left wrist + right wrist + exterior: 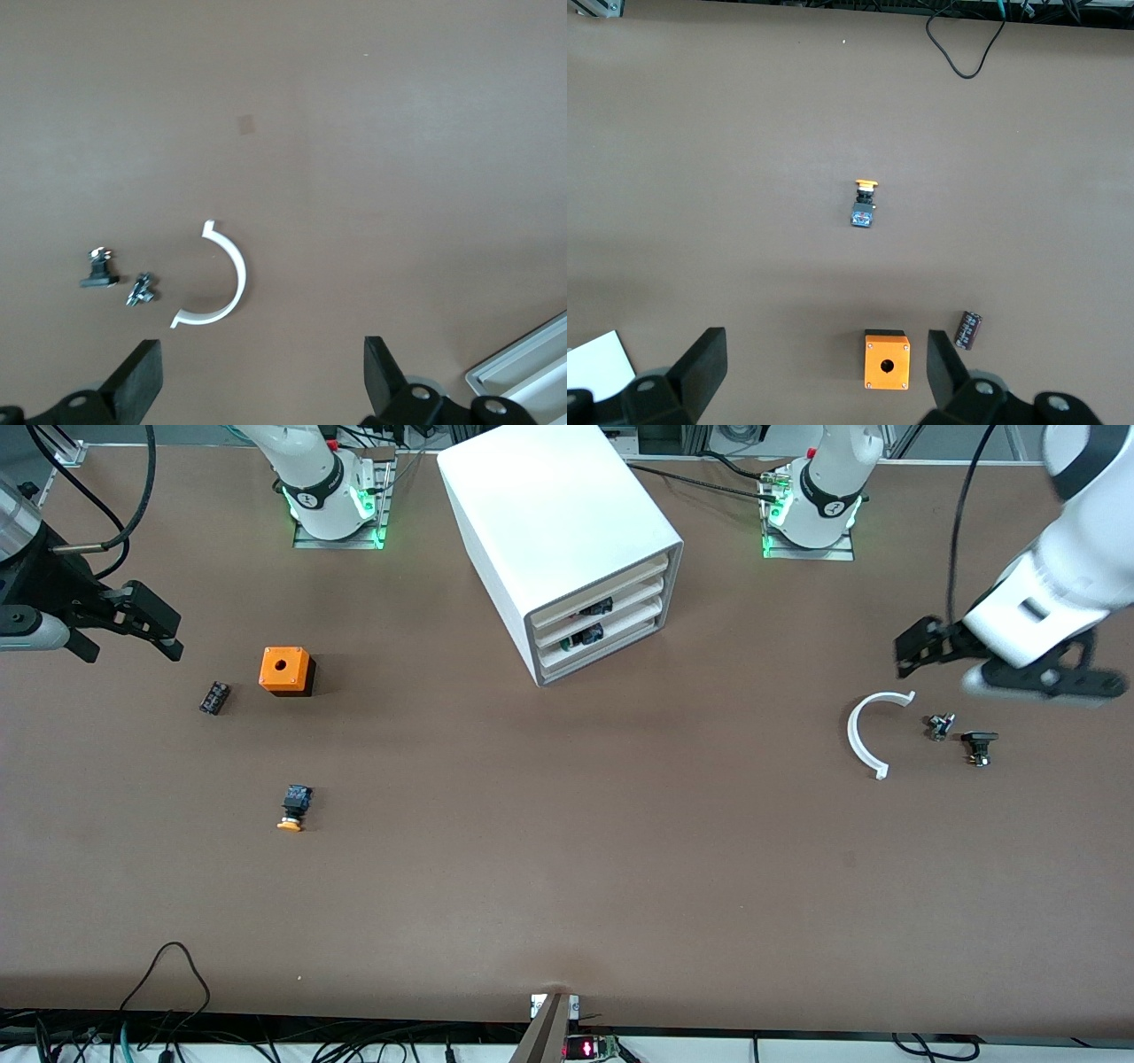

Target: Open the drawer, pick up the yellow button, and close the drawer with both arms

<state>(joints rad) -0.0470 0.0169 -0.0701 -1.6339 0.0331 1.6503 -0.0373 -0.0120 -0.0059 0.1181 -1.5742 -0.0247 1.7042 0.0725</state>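
Drawer (601,591) sitting closed; button (293,808) lying on bench (567,868). Left pincer (912,648) and right pincer (151,622) hovering spread, empty.

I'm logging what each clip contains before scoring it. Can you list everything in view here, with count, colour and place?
cabinet: one, white with grey front rim, between the arm bases; three drawers, all pushed in.
drawer: one, white, uppermost, shut.
button: one, orange cap on black body, lying on the table toward the right arm's end, nearer the front camera than the orange cube.
orange cube: one, hole on top, toward the right arm's end.
small black part: one, beside the cube.
curved white piece: one, toward the left arm's end.
small dark parts: two, beside the curved piece.
table: one, brown.
left gripper: black, open, over the curved piece.
right gripper: black, open, over bare table near the black part.
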